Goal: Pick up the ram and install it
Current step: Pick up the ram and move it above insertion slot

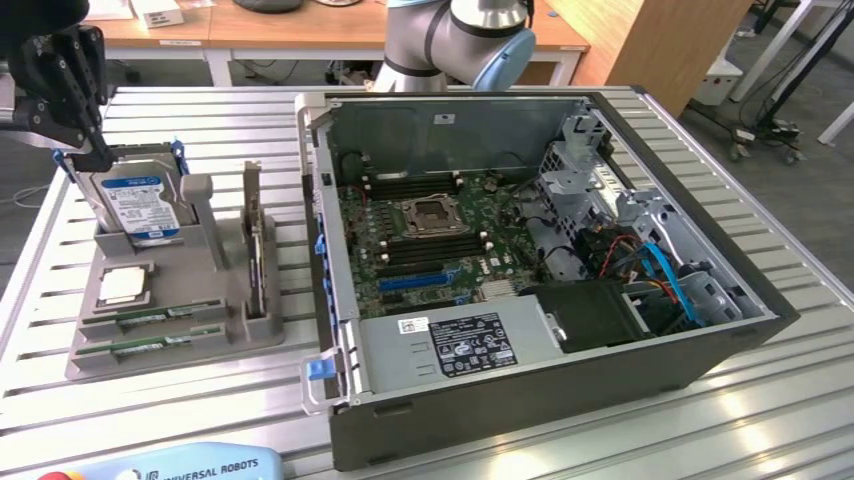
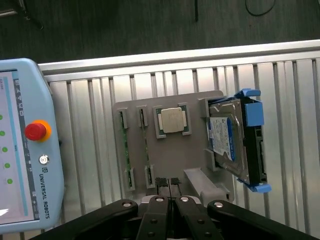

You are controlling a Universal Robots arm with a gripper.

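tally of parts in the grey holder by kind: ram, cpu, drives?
ram sticks: 2
processor chip: 1
hard drive: 1
Total: 4, all seated in the grey holder

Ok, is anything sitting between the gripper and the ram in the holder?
Nothing visible. The shut gripper hangs above the gray holder, and both ram sticks lie uncovered in their slots, beside the processor.
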